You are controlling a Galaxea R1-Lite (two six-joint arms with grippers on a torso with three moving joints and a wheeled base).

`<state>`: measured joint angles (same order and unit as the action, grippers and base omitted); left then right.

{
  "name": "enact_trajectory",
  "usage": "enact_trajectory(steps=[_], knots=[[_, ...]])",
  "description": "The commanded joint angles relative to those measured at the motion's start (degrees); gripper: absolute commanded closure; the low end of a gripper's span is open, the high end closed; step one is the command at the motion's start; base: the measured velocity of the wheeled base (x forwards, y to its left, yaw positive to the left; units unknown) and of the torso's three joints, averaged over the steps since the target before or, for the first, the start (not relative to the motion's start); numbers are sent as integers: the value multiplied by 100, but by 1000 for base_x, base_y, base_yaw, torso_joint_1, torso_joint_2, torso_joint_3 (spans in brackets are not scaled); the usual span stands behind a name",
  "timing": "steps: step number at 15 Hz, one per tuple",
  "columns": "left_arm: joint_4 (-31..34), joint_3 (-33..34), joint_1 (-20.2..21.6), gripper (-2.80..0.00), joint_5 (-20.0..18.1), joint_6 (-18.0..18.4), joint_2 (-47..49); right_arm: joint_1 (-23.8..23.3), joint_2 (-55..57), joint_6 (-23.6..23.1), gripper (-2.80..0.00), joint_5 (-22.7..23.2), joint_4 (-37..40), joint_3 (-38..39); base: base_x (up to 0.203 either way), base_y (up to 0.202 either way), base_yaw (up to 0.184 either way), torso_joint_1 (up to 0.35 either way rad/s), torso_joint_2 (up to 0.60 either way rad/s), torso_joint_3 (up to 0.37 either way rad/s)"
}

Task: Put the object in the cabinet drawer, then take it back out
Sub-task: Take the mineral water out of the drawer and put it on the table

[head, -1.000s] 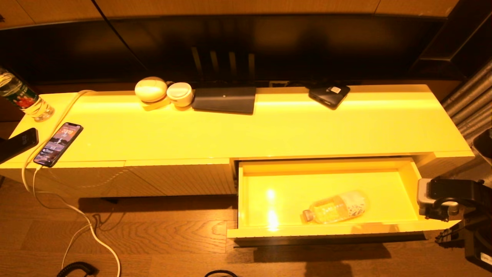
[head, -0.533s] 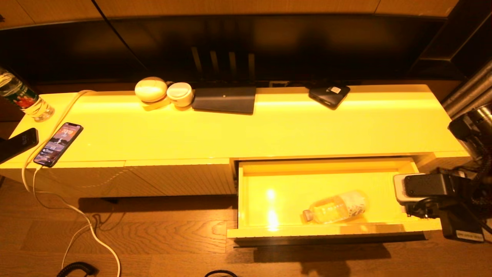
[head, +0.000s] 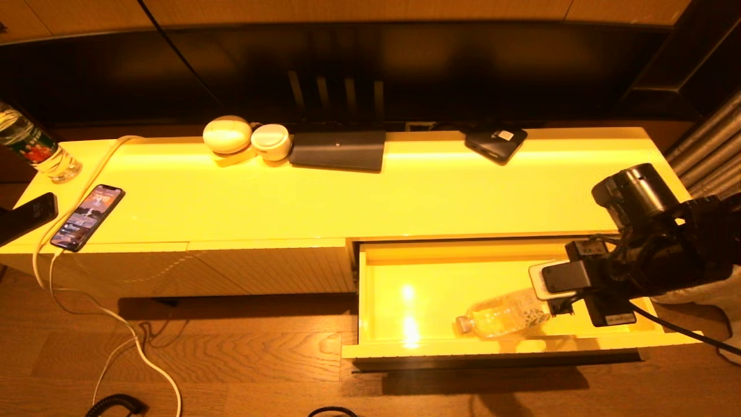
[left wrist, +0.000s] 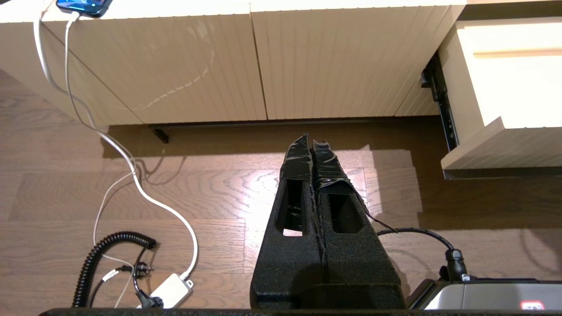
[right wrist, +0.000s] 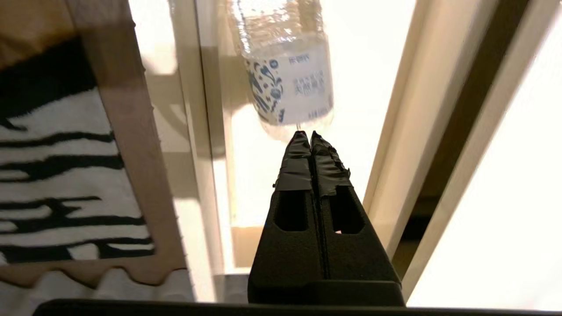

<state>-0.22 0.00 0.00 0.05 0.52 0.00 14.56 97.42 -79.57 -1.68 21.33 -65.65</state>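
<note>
The cabinet drawer (head: 405, 346) stands pulled out at the cabinet's right end. The clear bottle (head: 502, 315) lies on its side inside, near the front wall, cap pointing left. In the right wrist view the bottle (right wrist: 285, 79) shows its pale printed label and rounded base. My right gripper (right wrist: 310, 134) is shut and empty, its tips just short of that base. The right arm (head: 637, 255) reaches in over the drawer's right end. My left gripper (left wrist: 311, 139) is shut, parked low over the wooden floor in front of the closed ribbed panels, left of the drawer (left wrist: 505, 145).
On the cabinet top are a green-and-red labelled bottle (head: 35, 147), two phones (head: 88, 216) with a white cable, two white round cases (head: 227, 134), a dark tablet (head: 338, 150) and a dark device (head: 496, 143). Cords lie on the floor (left wrist: 114, 259).
My right arm has swung from beside the drawer's right end leftward over the drawer, up to the bottle's base. The bottle and drawer have not moved.
</note>
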Motion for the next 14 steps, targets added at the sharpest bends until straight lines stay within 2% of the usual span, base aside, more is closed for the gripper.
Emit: enact_trajectory(steps=[1, 5, 9, 14], knots=[[-4, 9, 0, 0, 4, 1, 0, -41, 427, -225, 0, 19, 29, -176, 0, 0, 0, 0, 0, 0], [-4, 9, 0, 0, 4, 1, 0, -165, 984, -653, 0, 51, 611, -991, 0, 0, 0, 0, 0, 0], [-4, 18, 0, 0, 4, 1, 0, -220, 1499, -624, 0, 61, 1380, -1807, 0, 0, 0, 0, 0, 0], [-4, 17, 0, 0, 4, 1, 0, -331, 1973, -596, 0, 217, 1453, -2324, 0, 0, 0, 0, 0, 0]])
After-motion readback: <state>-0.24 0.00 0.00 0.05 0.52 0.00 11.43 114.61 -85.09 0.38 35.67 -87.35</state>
